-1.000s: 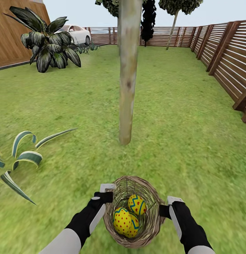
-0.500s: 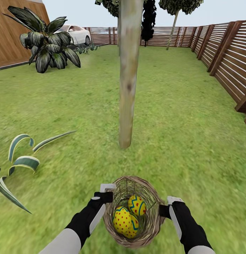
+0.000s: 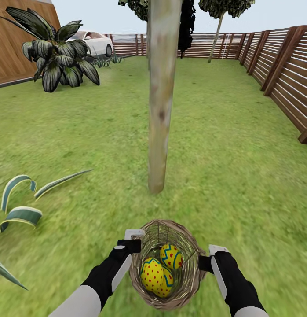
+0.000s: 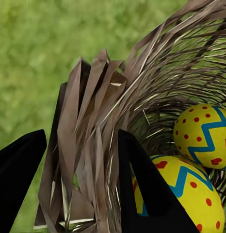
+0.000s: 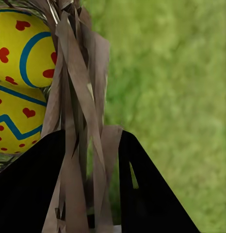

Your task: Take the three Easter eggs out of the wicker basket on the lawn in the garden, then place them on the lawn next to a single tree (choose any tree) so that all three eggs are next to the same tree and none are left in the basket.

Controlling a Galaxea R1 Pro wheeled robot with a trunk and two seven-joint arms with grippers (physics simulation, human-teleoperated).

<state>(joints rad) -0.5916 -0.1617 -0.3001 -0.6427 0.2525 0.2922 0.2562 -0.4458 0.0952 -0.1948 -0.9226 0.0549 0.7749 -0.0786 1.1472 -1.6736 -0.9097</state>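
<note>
The left gripper point(image 4: 81, 187) pinches the rim of the small round brown woven wicker basket point(image 3: 166, 264), one black finger outside the weave and one inside. The right gripper point(image 5: 91, 184) clamps the opposite rim the same way, so the basket hangs between the two arms, carried above the mottled green lawn point(image 3: 241, 176).

Inside the basket lie bright yellow Easter eggs with blue zigzag bands and red dots or hearts point(image 3: 158, 273). Two are plain in the head view and a third seems tucked under the larger one, though I cannot be sure of the count. The larger egg's long axis runs roughly toward and away from the robot; the smaller one sits more upright against the far wall. The basket's mouth faces up, slightly tipped toward the camera.

Beyond the basket, straight ahead and near, stands the tall tree with a smooth pale grey-tan trunk point(image 3: 160, 101).

This looks like the carrying step: eggs brought to the tree while in the basket. Next the basket must be set down near the trunk, one gripper freed, and each egg lifted out onto the grass beside the tree.
</note>
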